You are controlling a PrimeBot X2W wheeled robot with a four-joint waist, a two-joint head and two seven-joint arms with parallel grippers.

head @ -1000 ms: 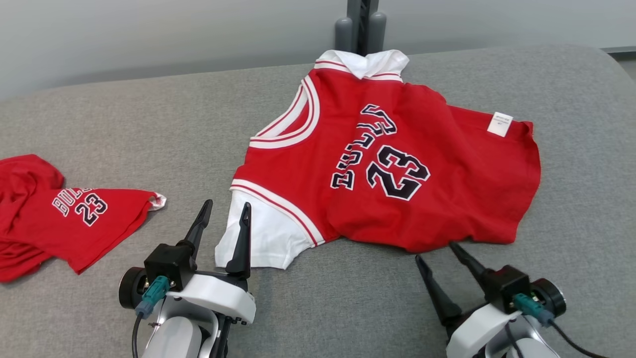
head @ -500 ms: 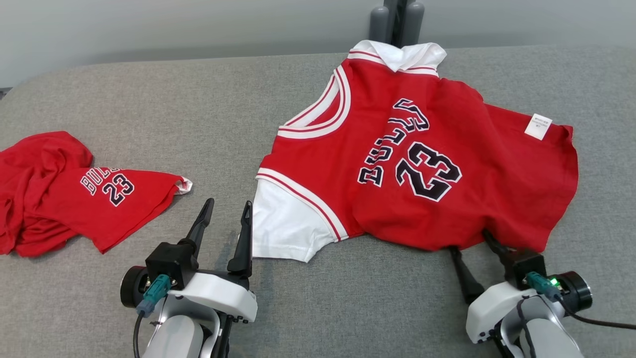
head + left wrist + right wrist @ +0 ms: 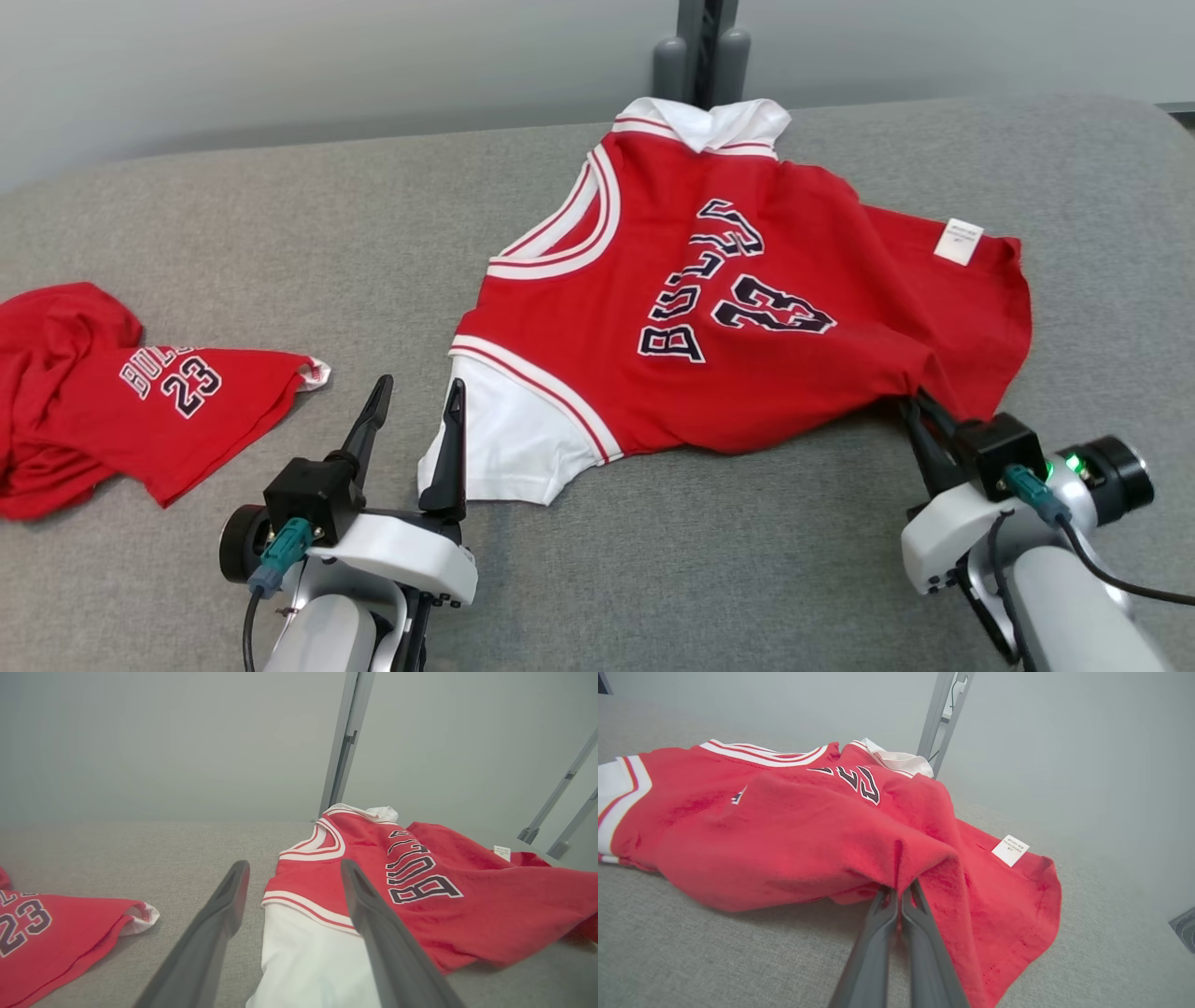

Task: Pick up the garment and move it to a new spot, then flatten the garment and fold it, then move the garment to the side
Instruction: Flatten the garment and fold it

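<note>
A pale grey wall backs the broad, coarse-woven grey surface. The soft red jersey, white-trimmed, lies rumpled across its middle, and a second red garment is bunched at the far left. The right gripper pinches the jersey's near hem. The left gripper gapes wide just beside the white sleeve.

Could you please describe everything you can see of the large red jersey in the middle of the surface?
The large red jersey looks like soft knit, with white-and-red striped trim, a white sleeve, black BULLS 23 lettering and a white label. It lies rumpled on the grey padded surface. The right gripper is shut on its near hem, bunching the cloth.
</note>
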